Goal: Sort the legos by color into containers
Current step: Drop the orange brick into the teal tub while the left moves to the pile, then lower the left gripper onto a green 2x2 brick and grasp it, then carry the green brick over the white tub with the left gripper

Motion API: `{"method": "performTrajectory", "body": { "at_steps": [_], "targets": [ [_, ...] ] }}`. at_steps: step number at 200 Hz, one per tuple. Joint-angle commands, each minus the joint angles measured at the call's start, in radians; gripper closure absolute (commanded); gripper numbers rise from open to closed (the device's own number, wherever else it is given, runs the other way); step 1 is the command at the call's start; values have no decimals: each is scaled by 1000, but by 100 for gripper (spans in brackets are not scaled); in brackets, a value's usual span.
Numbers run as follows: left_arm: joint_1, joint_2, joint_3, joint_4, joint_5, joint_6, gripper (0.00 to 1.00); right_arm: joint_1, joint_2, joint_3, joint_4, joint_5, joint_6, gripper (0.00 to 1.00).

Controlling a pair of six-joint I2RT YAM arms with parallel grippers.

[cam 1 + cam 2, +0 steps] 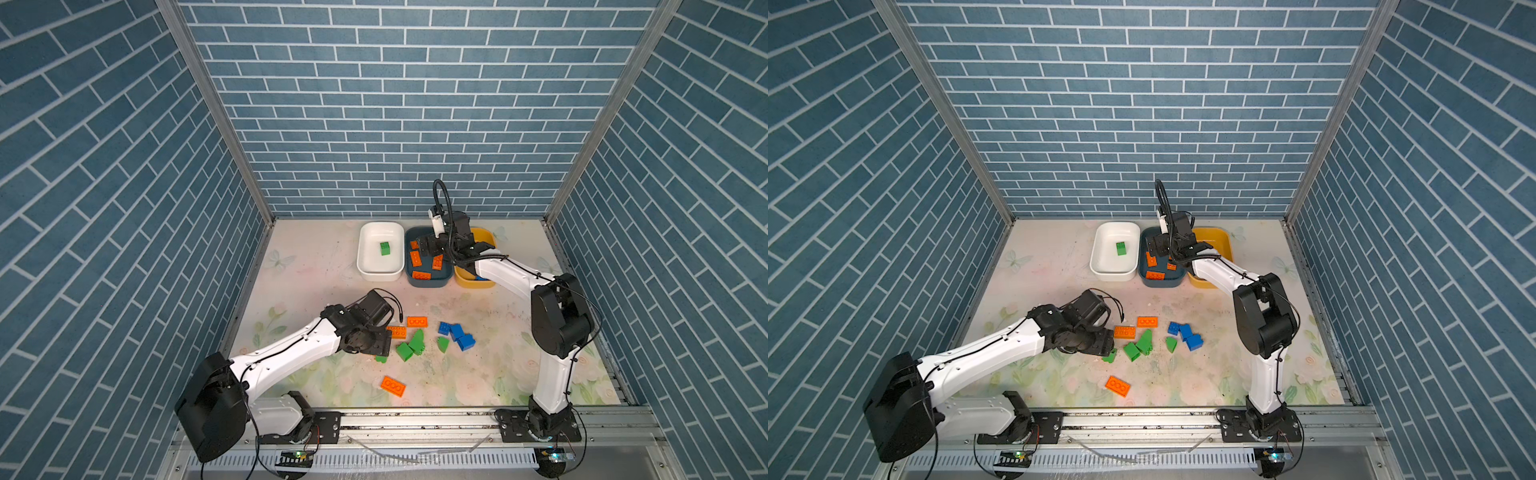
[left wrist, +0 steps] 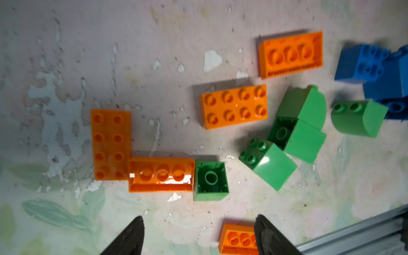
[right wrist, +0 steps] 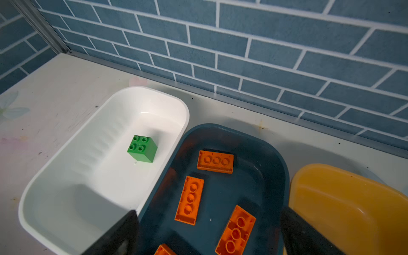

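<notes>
Landmark: teal tub (image 1: 430, 283), the middle one of 3 containers at the back of the table (image 1: 311, 266).
White tub: white tub (image 1: 365, 268) sits just beside the teal tub, on its left in both top views. It holds 1 green block (image 3: 142, 149), studs up.
Yellow tub: yellow tub (image 1: 467, 283) sits just beside the teal tub on the opposite side, and the right arm hides part of it. A bit of blue shows inside it in a top view, too hidden to name.
Sorted orange plates: 4 orange plates (image 3: 189, 199) lie flat inside the teal tub. 3 of them lie hollow side up, and the frame edge cuts off the 4th.
Right gripper: right gripper (image 3: 208, 212) hovers directly above the teal tub, jaws spread wide with nothing between them.
Loose orange plates: 5 loose orange plates (image 2: 234, 106) lie on the table well in front of the teal tub, some studs up and some hollow side up. 1 is partly behind a left fingertip.
Loose green blocks: at least 4 loose green blocks (image 2: 268, 164) lie among those plates, well apart from the teal tub.
Blue blocks: 3 blue blocks (image 1: 457, 332) are clustered in front of the teal tub, just beside the green ones.
Left gripper: left gripper (image 2: 199, 220) hangs low over the loose pile, far from the teal tub. Its jaws are parted and grip nothing.
</notes>
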Motion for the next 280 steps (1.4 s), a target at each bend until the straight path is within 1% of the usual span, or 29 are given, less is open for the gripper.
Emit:
{"method": "performTrajectory", "body": {
  "at_steps": [1,21,37,73,108,131,161,184,201,232,266,280],
  "targets": [
    [-58,27,-21,-27,-6,-48,26,1,-51,-84,128,50,41,1],
    [-69,64,-24,1,-22,-40,34,1,-69,-118,154,55,18,1],
    [-70,98,-16,19,-50,-32,35,0,-74,-126,155,52,9,1],
    [-72,196,24,27,-84,-10,41,1,-93,-147,173,44,-9,2],
    [-84,267,69,38,-80,22,46,1,-111,-172,178,61,-44,2],
    [-99,299,99,27,-86,38,46,1,-111,-175,179,65,-54,2],
    [-101,323,118,23,-93,39,44,1,-102,-171,179,59,-55,2],
    [-101,330,124,30,-92,39,44,1,-100,-171,179,60,-59,2],
    [-102,339,132,28,-90,43,46,1,-100,-172,179,61,-62,2],
    [-107,356,146,23,-89,62,53,1,-99,-175,176,61,-63,2],
    [-109,374,163,17,-102,70,53,0,-96,-172,176,59,-62,2],
    [-112,371,169,10,-117,68,59,0,-97,-172,173,60,-62,2]
  ]
}}
